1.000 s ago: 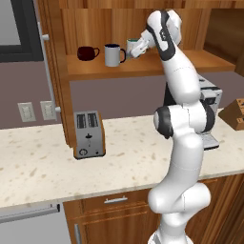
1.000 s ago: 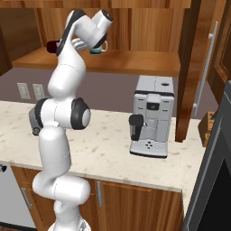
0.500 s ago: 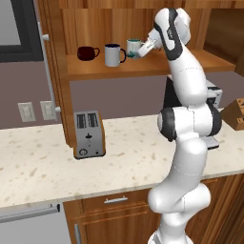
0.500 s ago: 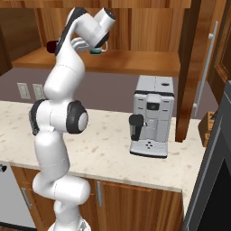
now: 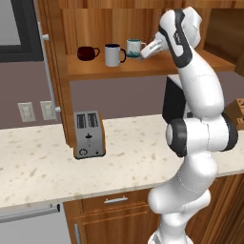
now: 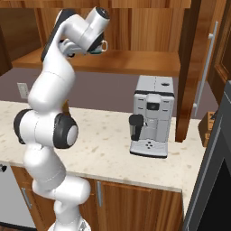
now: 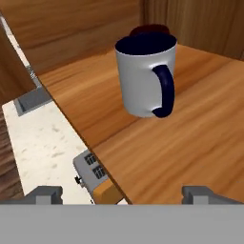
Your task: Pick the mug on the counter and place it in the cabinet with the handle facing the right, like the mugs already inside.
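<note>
The white mug [image 5: 113, 55] with its navy rim stands upright on the cabinet shelf [image 5: 157, 68], between the maroon mug [image 5: 86, 52] and the teal-rimmed mug [image 5: 134, 47]. Its dark handle [image 5: 123, 54] points right. My gripper [image 5: 144, 52] hangs open just right of it, in front of the teal-rimmed mug, holding nothing. In the hand view the mug [image 7: 144, 76] sits a short way ahead of the open gripper [image 7: 123, 195], handle [image 7: 164, 90] toward the right, the maroon mug [image 7: 150, 29] behind it. The counter [image 5: 43, 167] lies below.
A toaster [image 5: 89, 134] stands on the counter under the shelf's left end. A coffee machine [image 6: 151, 116] sits further right, near the cabinet's upright side panel [image 6: 191, 67]. A wooden box [image 5: 237, 110] is at the far right.
The hand has drawn back slightly to the right, away from the white mug, and the upper arm has swung right. The mug stays put on the shelf.
</note>
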Robot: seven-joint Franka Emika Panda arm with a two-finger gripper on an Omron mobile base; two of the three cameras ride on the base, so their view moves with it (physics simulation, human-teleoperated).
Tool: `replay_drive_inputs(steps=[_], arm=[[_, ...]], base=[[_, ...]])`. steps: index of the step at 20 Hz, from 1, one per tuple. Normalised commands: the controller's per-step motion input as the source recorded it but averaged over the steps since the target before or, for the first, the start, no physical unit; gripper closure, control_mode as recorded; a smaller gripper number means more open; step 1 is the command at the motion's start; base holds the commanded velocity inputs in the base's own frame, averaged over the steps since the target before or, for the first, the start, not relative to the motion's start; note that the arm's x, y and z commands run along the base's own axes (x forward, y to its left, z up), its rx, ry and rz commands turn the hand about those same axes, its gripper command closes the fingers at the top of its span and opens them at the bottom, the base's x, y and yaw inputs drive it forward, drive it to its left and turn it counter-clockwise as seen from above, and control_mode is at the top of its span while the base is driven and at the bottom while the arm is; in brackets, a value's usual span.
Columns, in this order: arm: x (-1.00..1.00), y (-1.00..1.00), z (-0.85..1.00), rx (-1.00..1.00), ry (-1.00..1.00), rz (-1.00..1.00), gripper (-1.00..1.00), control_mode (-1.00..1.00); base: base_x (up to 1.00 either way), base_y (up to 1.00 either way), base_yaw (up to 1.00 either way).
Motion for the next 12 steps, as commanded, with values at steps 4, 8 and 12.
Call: replay_drive_inputs(steps=[4, 8, 12], arm=[[-0.57, 0.0, 0.0, 0.0, 0.0, -0.22, -1.0, -1.0], [-0.47, 0.0, 0.0, 0.0, 0.0, -0.21, -1.0, -1.0], [-0.49, 0.0, 0.0, 0.0, 0.0, -0.21, -1.0, -1.0]], base=[[0.0, 0.0, 0.0], [0.0, 0.0, 0.0], [0.0, 0.0, 0.0]])
